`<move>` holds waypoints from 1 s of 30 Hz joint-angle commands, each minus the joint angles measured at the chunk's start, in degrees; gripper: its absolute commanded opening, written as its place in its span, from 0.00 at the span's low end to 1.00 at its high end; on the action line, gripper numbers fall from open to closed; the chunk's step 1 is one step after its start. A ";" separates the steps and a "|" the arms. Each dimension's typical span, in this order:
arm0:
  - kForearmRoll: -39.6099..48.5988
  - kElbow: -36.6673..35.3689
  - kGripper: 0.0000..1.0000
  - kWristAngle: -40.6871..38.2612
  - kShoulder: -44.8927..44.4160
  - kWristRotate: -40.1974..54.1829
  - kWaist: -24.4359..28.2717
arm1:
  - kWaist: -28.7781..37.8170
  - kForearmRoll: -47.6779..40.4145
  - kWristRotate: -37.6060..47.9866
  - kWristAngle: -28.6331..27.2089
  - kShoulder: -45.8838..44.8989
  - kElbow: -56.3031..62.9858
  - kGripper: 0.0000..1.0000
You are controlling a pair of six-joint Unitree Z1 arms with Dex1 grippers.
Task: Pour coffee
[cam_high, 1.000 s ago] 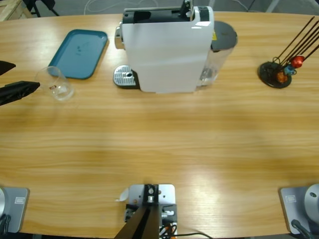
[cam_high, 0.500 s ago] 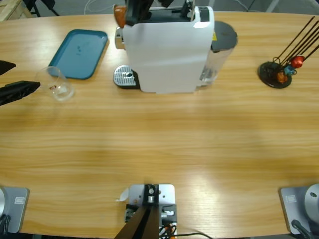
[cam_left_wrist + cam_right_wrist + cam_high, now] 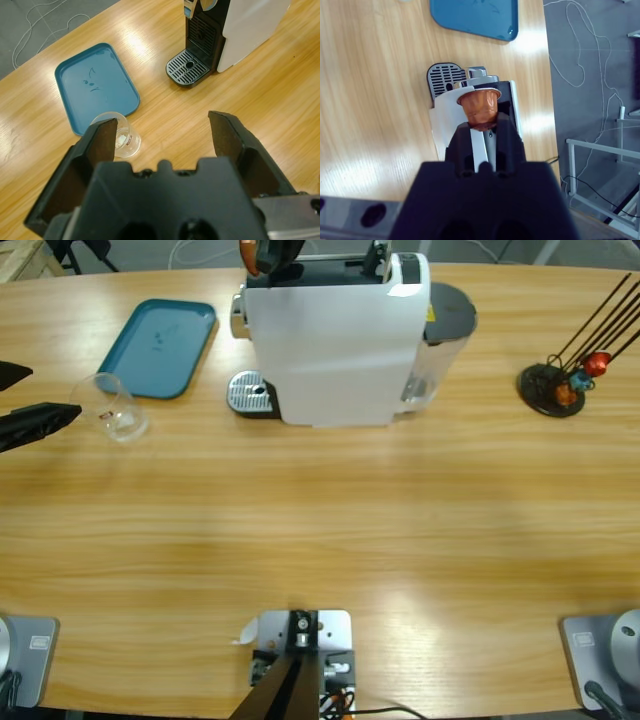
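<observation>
A clear glass cup stands upright near the counter's left edge, just beside the front corner of a blue tray. It looks empty; no coffee shows in it. It is likely light, slippery and breakable, best taken around its side wall. The left gripper, fingers wide, hovers close by with the cup off to one finger's side, not between them. The right gripper holds an orange capsule in narrow fingers above the white coffee machine.
</observation>
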 commanded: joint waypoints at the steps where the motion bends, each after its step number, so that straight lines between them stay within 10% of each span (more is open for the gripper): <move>1: -0.77 2.26 0.79 0.35 1.70 0.40 -0.82 | -1.22 -1.77 -0.28 -0.07 5.04 0.15 0.00; 30: -0.80 2.26 0.83 0.38 2.05 0.39 -0.82 | -4.21 -1.86 0.08 0.13 6.02 0.13 0.00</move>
